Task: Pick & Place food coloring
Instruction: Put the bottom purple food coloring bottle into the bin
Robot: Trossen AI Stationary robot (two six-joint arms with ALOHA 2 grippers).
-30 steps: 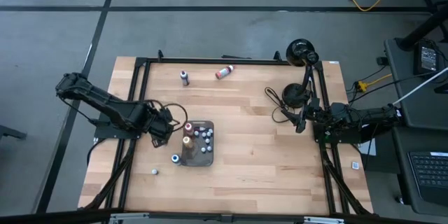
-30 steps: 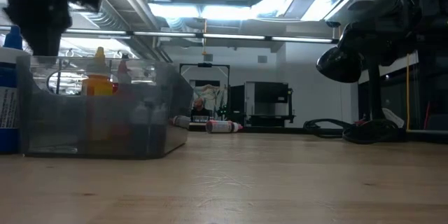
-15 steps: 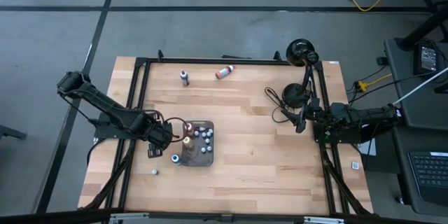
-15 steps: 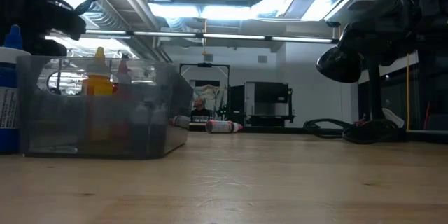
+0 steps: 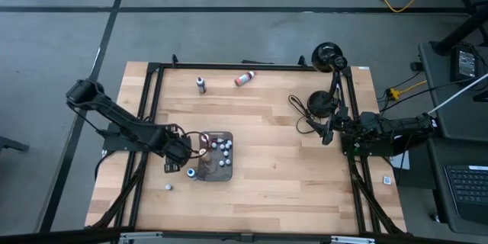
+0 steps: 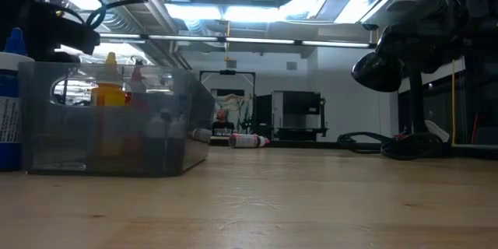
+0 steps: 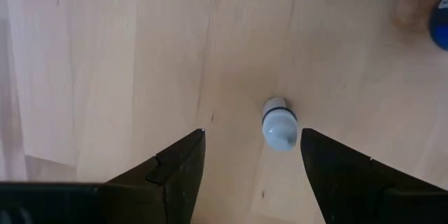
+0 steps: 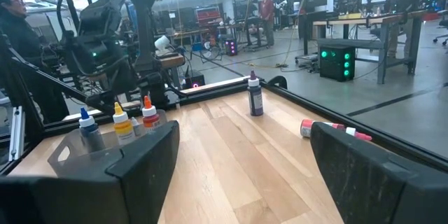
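One small white bottle (image 7: pixel 278 123) of food coloring lies on the tabletop (image 5: pixel 290 168) under my left end effector (image 7: pixel 250 155), a little off centre between the fingers, apart from the tray (image 5: pixel 215 155). My fingers are partly open and hold nothing. I think I should centre over the bottle, descend straight, then close gently. My right end effector (image 8: pixel 241 155) waits open at the right edge.

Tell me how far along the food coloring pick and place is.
Mostly done: several bottles already stand in the clear bin. In hand: the left gripper, jaws open, hovers over a small white bottle lying on the table. Left: the upright dark bottle and the lying red-capped one. The right gripper waits.
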